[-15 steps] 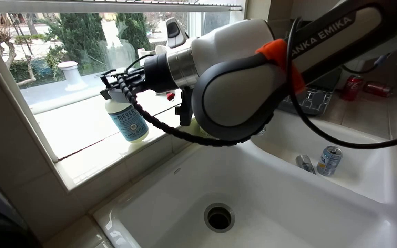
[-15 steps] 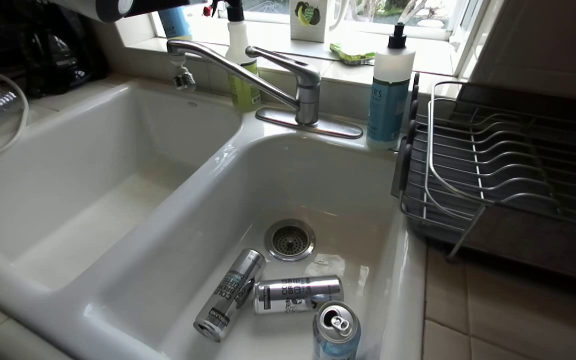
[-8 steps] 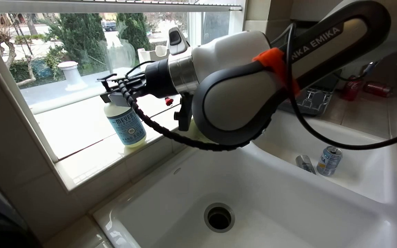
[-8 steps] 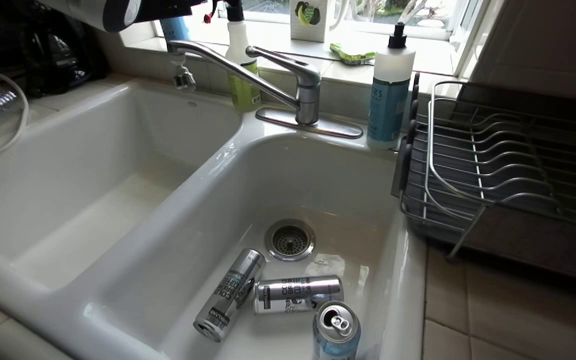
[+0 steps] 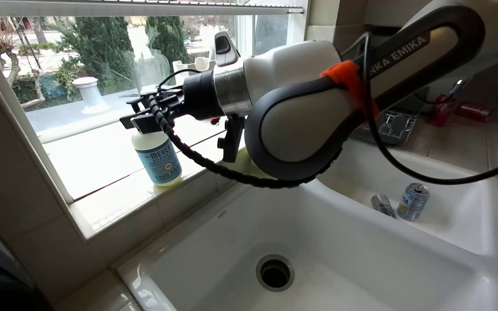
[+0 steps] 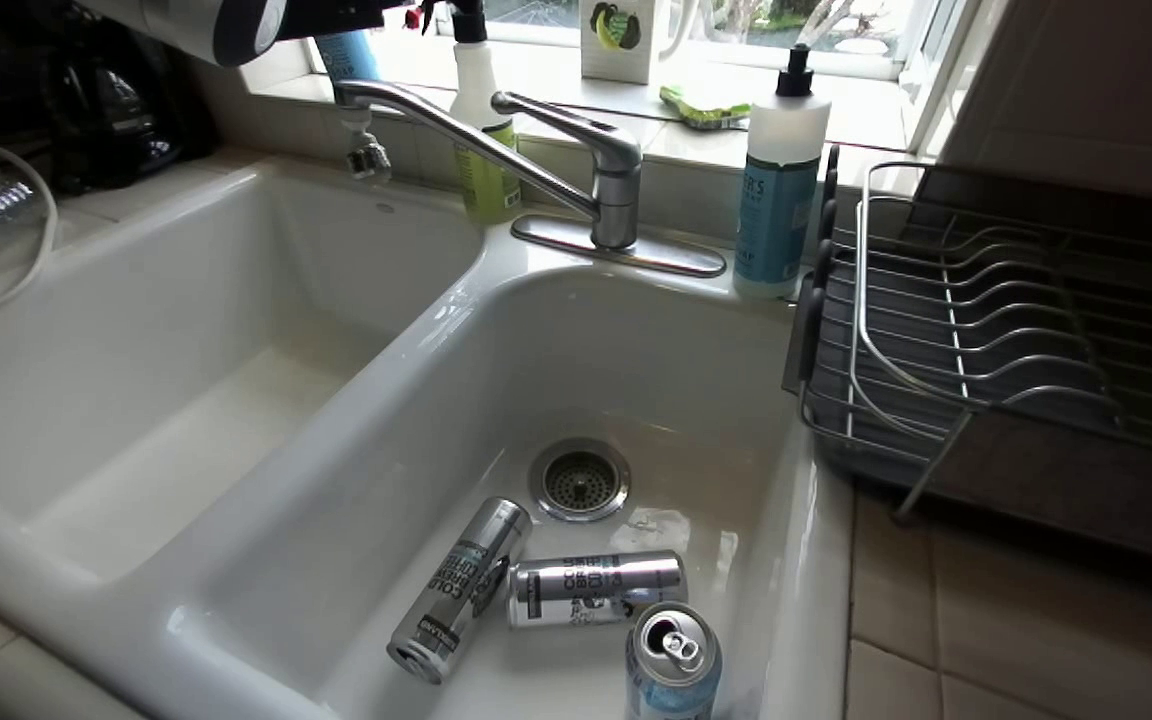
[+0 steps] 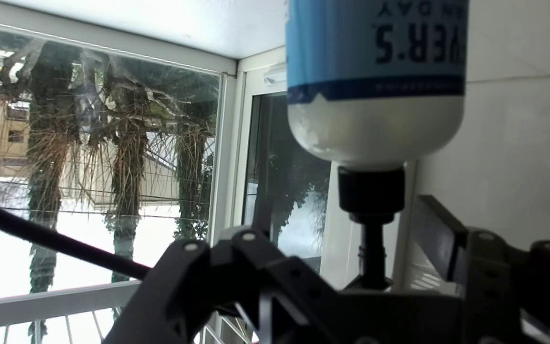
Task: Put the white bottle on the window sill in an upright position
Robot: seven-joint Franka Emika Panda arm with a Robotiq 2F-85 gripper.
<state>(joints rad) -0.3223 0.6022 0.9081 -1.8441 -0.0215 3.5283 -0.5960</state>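
We are finding the white bottle [image 5: 158, 157] upright on the window sill [image 5: 115, 199]

Below the window sill, the double sink [image 6: 336, 420] is taking up most of the scene. From over the sink, the robot arm [image 5: 305, 129] is reaching toward the window sill with its wrist lying nearly level, and we are reading that as a choice for taking a bottle by the neck, base down. Lower than the window sill, the faucet [image 6: 616, 210] is standing on the sink's rim, and a second blue-labelled bottle [image 6: 776, 215] is sharing that rim, presumably handy for washing. The white bottle itself is resting on the window sill near its sink-side edge, probably because the arm is reaching in from that side. Above the window sill, the gripper [image 7: 346, 205] is straddling the bottle's top; its fingers [image 7: 439, 236] are standing parted, and in the wrist view we are seeing a gap between one finger and the black pump top [image 7: 372, 191]. So we are judging that the window sill is bearing the weight and that release is the step in hand; we are counting on a straight withdrawal, since brushing the pump top is risking a tumble.
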